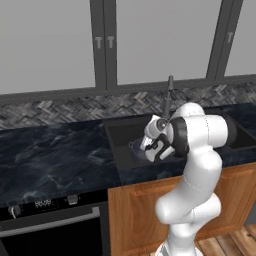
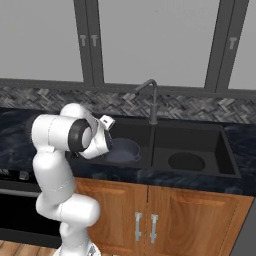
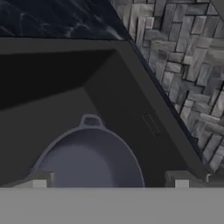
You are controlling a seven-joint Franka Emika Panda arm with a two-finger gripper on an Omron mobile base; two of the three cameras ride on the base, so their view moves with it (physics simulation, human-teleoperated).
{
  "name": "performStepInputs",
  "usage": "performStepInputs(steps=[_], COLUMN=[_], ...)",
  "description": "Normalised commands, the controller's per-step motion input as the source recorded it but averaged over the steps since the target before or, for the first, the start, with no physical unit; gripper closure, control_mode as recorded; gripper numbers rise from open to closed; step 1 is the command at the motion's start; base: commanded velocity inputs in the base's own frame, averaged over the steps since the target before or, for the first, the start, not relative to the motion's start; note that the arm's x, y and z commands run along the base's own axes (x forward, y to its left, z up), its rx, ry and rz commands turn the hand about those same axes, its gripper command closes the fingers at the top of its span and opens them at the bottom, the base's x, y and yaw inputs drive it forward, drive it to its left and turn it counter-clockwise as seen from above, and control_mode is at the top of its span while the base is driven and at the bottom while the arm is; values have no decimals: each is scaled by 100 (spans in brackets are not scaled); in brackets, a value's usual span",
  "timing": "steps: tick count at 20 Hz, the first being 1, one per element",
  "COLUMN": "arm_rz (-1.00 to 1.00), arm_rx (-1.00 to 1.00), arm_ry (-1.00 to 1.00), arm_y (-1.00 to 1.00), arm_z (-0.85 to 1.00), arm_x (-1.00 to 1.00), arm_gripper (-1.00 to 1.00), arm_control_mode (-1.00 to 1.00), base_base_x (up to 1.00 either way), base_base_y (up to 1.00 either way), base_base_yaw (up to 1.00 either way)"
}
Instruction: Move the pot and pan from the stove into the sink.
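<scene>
A dark worktop (image 2: 235, 145) holds a black sink (image 2: 197, 131). The pot (image 2: 122, 150) sits in its left basin. Above it hovers the hand (image 3: 107, 179), fingers apart and empty. Judged next: fetch the pan.

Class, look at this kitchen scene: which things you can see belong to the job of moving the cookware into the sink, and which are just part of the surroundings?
Belonging to the job:
pot, sitting in the left basin
sink
pincer, above the pot

Just surroundings:
faucet
oven
wooden cabinet doors
herringbone backsplash
</scene>
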Motion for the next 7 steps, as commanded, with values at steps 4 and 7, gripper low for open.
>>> performStepInputs(steps=[4,7], arm_rz=[1,1], arm_rx=[0,0], arm_ry=[0,0], arm_y=[24,23], arm_z=[80,89], arm_x=[-10,-19], arm_gripper=[-100,-100], arm_control_mode=[-100,-100], base_base_x=[0,0], base_base_y=[0,0], base_base_yaw=[0,0])
